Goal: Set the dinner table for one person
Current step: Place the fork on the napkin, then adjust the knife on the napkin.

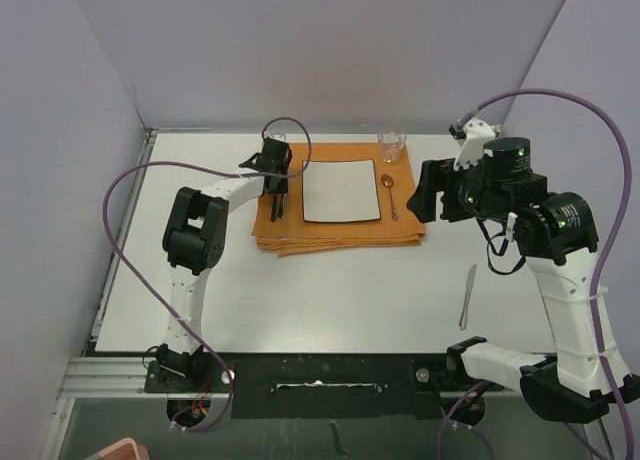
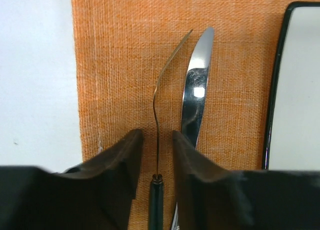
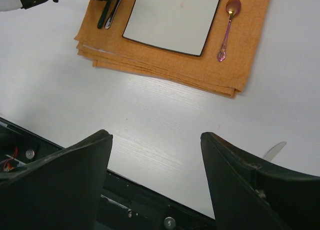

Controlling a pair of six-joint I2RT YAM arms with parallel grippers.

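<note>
- Where pale grey walls (image 1: 330, 50) close in on three sides, the counter (image 1: 300, 300) lies flat, matte white and rectangular, its long axis running left to right across the top view.
- Its far edge meets the back wall, and its near edge carries a black rail (image 1: 330, 365).
- At far centre an orange folded cloth (image 1: 340, 232) sits square to those edges. It bears a square white plate (image 1: 340, 190), a spoon (image 1: 390, 195) to the plate's right and a glass (image 1: 392, 145) at the cloth's far right corner.
- Left of the plate, a green-handled fork (image 2: 159, 105) and a table knife (image 2: 196, 100) lie side by side.
- Over the fork handle stands the left pincer (image 2: 156, 135), slightly parted and clear of the handle on both sides.
- Above the bare near half hangs the right pincer (image 3: 155, 136), spread wide and empty. A second knife (image 1: 467, 295) lies toward the right.
</note>
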